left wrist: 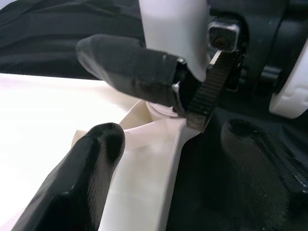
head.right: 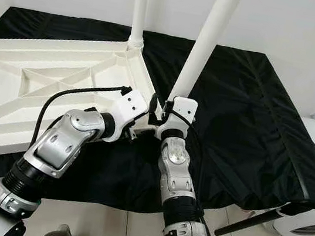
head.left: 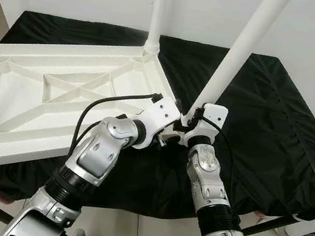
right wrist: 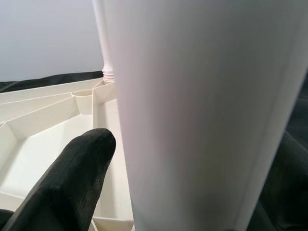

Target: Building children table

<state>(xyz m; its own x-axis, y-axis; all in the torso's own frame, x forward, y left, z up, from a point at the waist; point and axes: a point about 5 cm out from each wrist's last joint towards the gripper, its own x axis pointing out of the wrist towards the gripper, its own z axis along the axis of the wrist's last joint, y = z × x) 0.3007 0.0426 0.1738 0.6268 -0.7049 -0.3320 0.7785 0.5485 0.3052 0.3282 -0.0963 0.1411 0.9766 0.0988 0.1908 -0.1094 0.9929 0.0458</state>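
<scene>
**Desk:** Where do we stand on the children's table?

**Floor:** The white tabletop lies underside up on a black cloth, ribs showing. One leg is already seated upright in the corner socket at 12 o'clock in our head view. We are on a second leg, which leans toward 1 o'clock, its lower end at the near corner of the top, at about the centre of the picture.

**Desk:** And the grippers?

**Floor:** Our right gripper is clamped on that leaning leg near its base, one black finger pressed along the shaft. Our left gripper is at the same corner, its fingers parted on either side of the socket rim, closed on nothing we can make out.

**Desk:** So what remains?

**Floor:** We judge this leg not yet home, since it tilts. The far-left corners run off the frame, so we cannot tell whether their legs are fitted.
</scene>
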